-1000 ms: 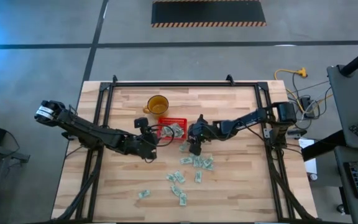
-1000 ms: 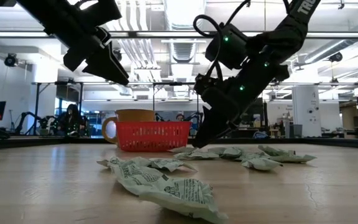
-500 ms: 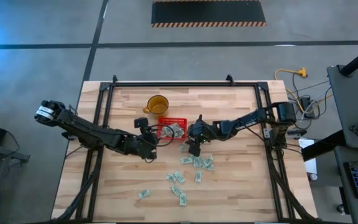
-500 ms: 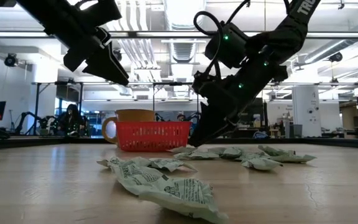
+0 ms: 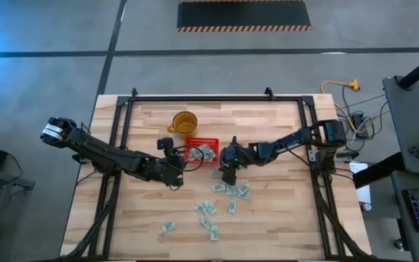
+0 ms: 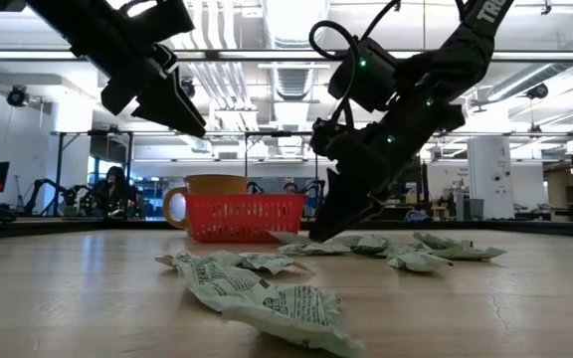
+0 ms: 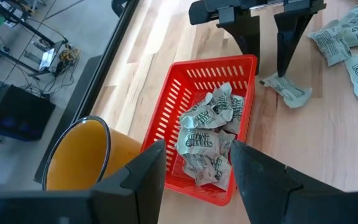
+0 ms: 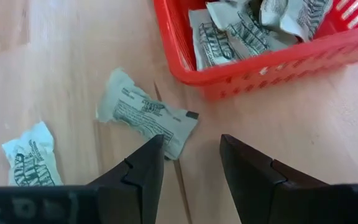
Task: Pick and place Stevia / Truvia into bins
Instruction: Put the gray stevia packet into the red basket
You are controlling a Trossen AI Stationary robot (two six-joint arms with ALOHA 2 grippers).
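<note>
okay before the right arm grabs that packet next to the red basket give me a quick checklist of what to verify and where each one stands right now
1. Right gripper open: ok, fingers apart.
2. Gripper lined up over the packet: ok, packet end sits between the fingertips in the right wrist view.
3. Packet lying alone: ok, beside the basket, apart from the next packet.
4. Gripper low enough to pinch: cannot tell; low view shows it near the table, contact unclear.
5. Room in the basket: ok, a few packets inside, rim not covered.
6. Left gripper out of the way: not ok, it hangs open over the basket.
</note>
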